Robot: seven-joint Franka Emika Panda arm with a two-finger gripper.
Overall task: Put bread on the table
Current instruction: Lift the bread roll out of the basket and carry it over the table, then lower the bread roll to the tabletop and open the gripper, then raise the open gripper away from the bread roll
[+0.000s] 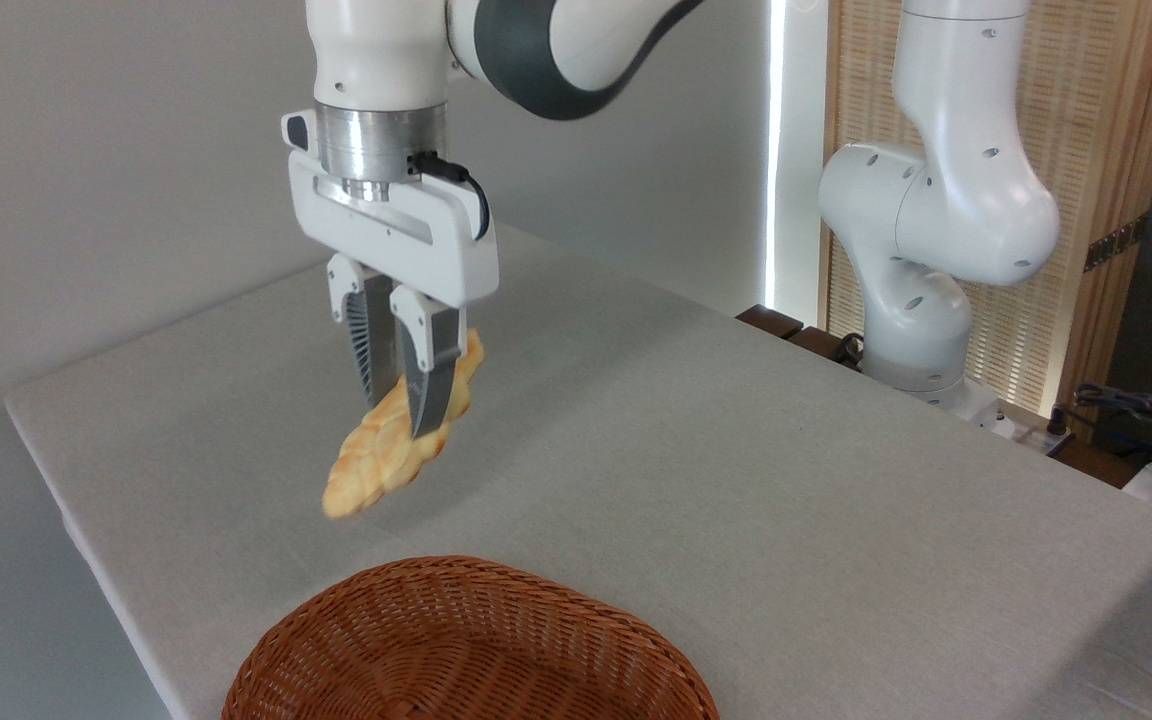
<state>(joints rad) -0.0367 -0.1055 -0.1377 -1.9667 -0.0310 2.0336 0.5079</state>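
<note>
The bread, a golden-yellow twisted roll with pointed ends, hangs tilted in the air with its lower tip toward the front left. My gripper is shut on its middle, one finger on each side, pointing straight down. The bread is above the table, a light-grey cloth top, and does not touch it. A faint shadow lies on the cloth below and to the right of the bread.
A brown wicker basket stands at the front edge, below and right of the bread. The arm's white base rises at the back right. Cables and dark objects lie past the table's right corner. The table's left edge runs well to the left of the bread.
</note>
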